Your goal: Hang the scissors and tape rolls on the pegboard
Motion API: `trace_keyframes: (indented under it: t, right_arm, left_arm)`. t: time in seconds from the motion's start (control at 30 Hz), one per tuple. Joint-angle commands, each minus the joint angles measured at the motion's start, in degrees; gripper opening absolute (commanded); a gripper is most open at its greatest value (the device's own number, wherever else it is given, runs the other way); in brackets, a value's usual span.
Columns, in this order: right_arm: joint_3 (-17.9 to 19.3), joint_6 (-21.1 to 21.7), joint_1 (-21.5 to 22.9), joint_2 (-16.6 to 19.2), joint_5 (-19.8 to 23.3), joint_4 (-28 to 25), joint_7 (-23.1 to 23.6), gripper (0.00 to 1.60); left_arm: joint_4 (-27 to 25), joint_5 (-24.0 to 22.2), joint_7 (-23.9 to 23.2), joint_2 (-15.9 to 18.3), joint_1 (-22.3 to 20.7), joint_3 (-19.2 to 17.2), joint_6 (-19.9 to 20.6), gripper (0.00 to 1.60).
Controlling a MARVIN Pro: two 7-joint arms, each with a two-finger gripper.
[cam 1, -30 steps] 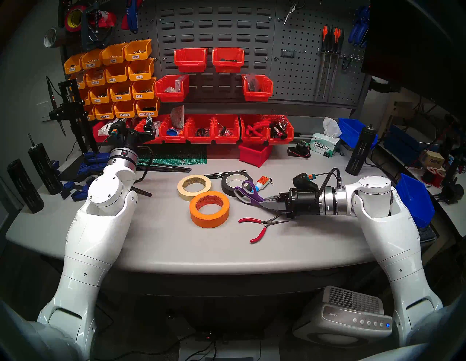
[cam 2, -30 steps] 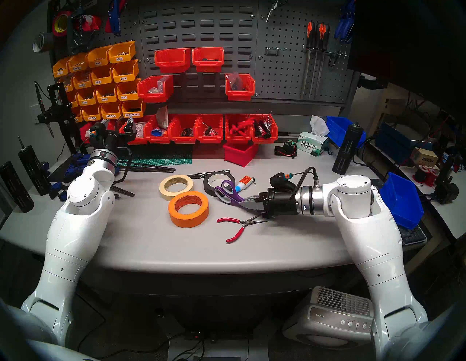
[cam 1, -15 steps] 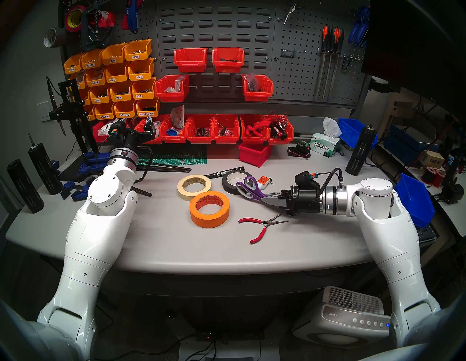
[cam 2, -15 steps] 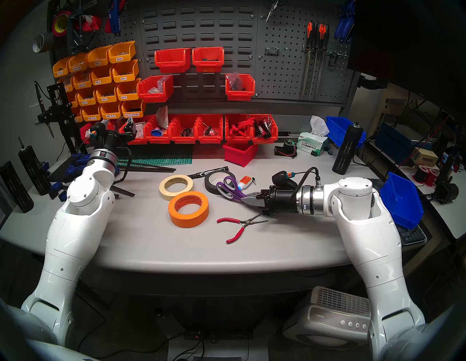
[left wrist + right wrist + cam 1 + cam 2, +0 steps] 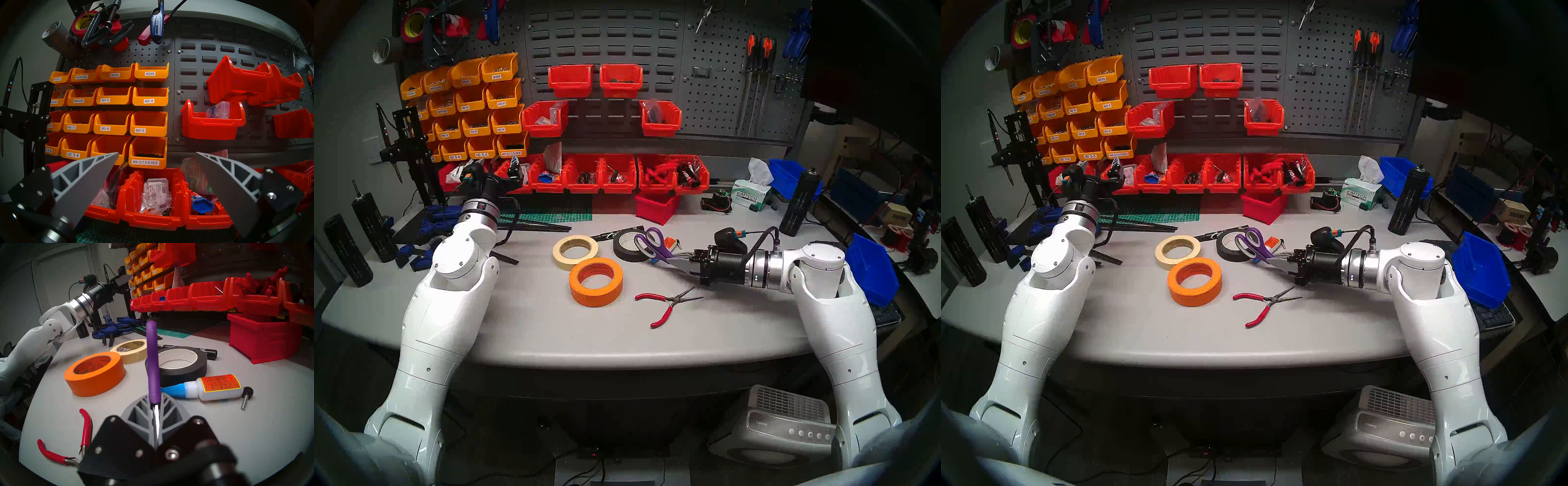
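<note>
On the grey table (image 5: 551, 332), from the head's left eye: three tape rolls lying flat, one orange (image 5: 585, 295), one cream (image 5: 559, 259), one black (image 5: 621, 253), the orange touching the cream. One pair of scissors (image 5: 650, 242), clamped by the blades in the right gripper (image 5: 682, 263), purple handles out over the black roll. One pair of red pliers (image 5: 667, 300) just beside that gripper, toward the front edge. Wide bare table from the orange roll to the front edge. Pegboard (image 5: 714, 101) at the back right, with an open patch of holes between a wire hook and three hanging files. Left gripper (image 5: 514, 173) raised at the back left, before the red bins.

From the right eye: same count, three rolls, one pair of scissors, one pair of pliers; nothing more revealed.

From the left wrist: two grey fingers (image 5: 88, 178) spread wide, nothing between them. Shows what the head views also show: a grey roll (image 5: 51, 33) and a red-and-yellow roll (image 5: 81, 22) hung at the board's top left corner.

From the right wrist: fingers pressed shut on the silver blade, purple handle edge-on, pointing away. Glue bottle (image 5: 219, 387) and one small black-knobbed screw (image 5: 246, 395) shown plainly, the bottle's nozzle right by the black roll. Clear table to the right of the screw, up to a loose red bin (image 5: 263, 341).
</note>
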Motion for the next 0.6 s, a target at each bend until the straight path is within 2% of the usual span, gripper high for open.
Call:
trace_keyframes:
  t: [0.0,0.57]
  right_arm:
    - [1.49,-4.65,0.51,-1.22,1.17,-1.09,0.6,0.0]
    - [3.35,-17.0,1.51,-5.5,1.1,1.2,-1.26,0.0]
  left_arm:
    - [-1.59,0.0,-0.07,0.1,-1.81,-0.44,-0.66,1.6]
    - [-1.58,0.0,-0.07,0.1,-1.81,-0.44,-0.65,1.6]
